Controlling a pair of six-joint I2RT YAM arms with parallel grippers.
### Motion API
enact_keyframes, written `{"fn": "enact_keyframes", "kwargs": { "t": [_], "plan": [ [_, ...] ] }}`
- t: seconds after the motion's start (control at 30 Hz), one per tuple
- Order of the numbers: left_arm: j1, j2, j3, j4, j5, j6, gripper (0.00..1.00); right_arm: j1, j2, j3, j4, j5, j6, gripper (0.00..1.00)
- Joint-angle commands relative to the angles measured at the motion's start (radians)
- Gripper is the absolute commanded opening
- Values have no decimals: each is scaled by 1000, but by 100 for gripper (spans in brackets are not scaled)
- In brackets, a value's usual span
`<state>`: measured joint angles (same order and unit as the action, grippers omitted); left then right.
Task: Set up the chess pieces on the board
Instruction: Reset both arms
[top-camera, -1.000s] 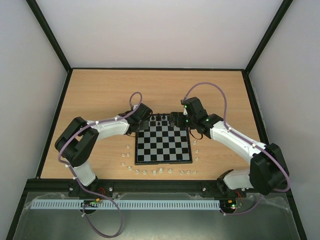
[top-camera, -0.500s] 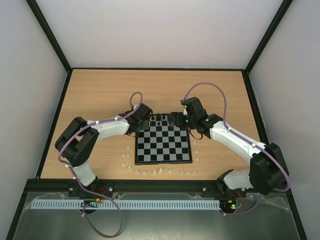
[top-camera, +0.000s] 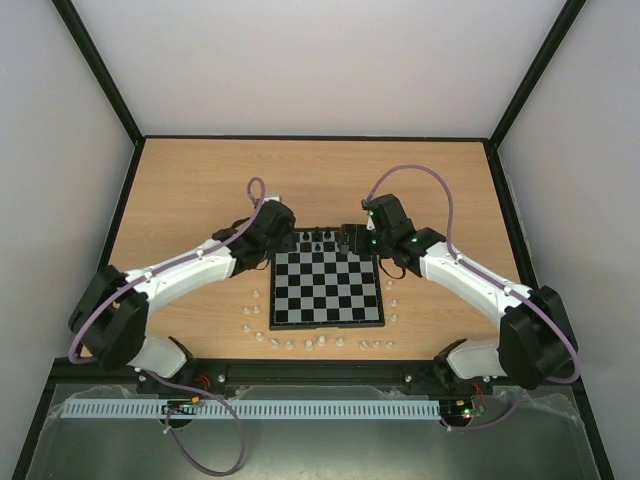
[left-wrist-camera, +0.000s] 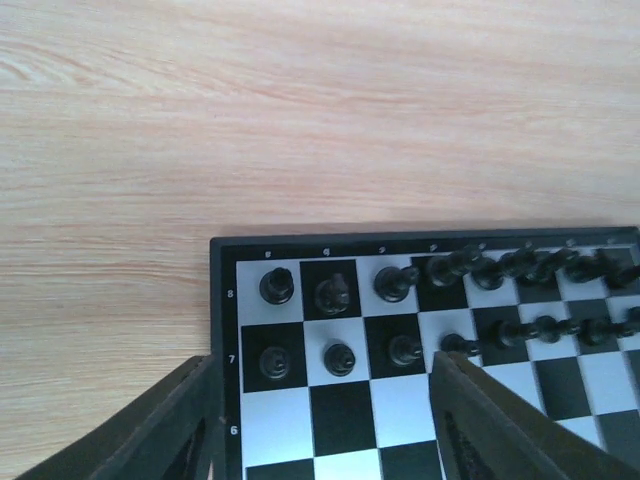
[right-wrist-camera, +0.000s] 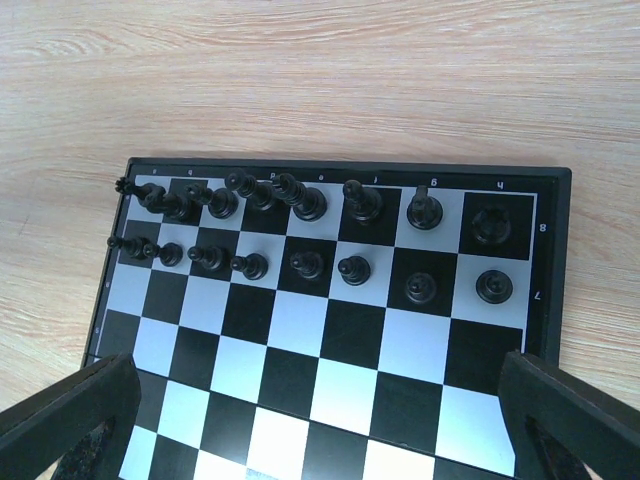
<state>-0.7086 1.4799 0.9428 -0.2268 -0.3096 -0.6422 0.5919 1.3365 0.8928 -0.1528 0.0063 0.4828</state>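
Observation:
The board (top-camera: 328, 290) lies mid-table, with the chess pieces (top-camera: 318, 238) standing in two rows of several black figures along its far edge. My left gripper (top-camera: 272, 232) hovers at the board's far-left corner. In the left wrist view this gripper (left-wrist-camera: 325, 425) is open above empty squares, just short of the corner pawns (left-wrist-camera: 340, 357), and holds nothing. My right gripper (top-camera: 355, 238) hangs over the far-right part of the board. In the right wrist view it (right-wrist-camera: 320, 430) is wide open above bare squares, and both black rows (right-wrist-camera: 355, 268) stand upright beyond it.
Small white pieces (top-camera: 247, 311) lie on the wooden table left of the board. More of them (top-camera: 308, 344) line its near edge, and others (top-camera: 392, 301) sit to its right. Black frame rails (top-camera: 310, 137) edge the table.
My left gripper has opened and drawn slightly back and to the left at the board's corner, its arm stretching out lower to the left. The right arm has not moved.

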Motion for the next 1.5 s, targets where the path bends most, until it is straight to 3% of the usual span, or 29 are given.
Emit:
{"fn": "enact_keyframes", "kwargs": {
  "t": [0.0, 0.1, 0.17, 0.2, 0.53, 1.47],
  "plan": [
    [-14, -70, -13, -23, 25, 60, 65, 7, -3, -8, -7, 19, 0, 99],
    [-29, -104, -21, 7, 32, 92, 80, 8, -2, -8, -5, 30, 0, 99],
    [-41, -139, -46, 53, 29, 115, 97, 8, -4, -8, -4, 44, 2, 99],
    [-43, -153, -63, 75, 21, 120, 98, 8, -6, -10, -5, 51, 2, 99],
    [-47, -267, -264, 234, -17, 121, 99, 7, -35, -22, 3, 82, 10, 99],
    [-48, -328, -304, 273, -27, 130, 99, 8, -29, -17, 1, 72, 8, 99]
  ]
}}
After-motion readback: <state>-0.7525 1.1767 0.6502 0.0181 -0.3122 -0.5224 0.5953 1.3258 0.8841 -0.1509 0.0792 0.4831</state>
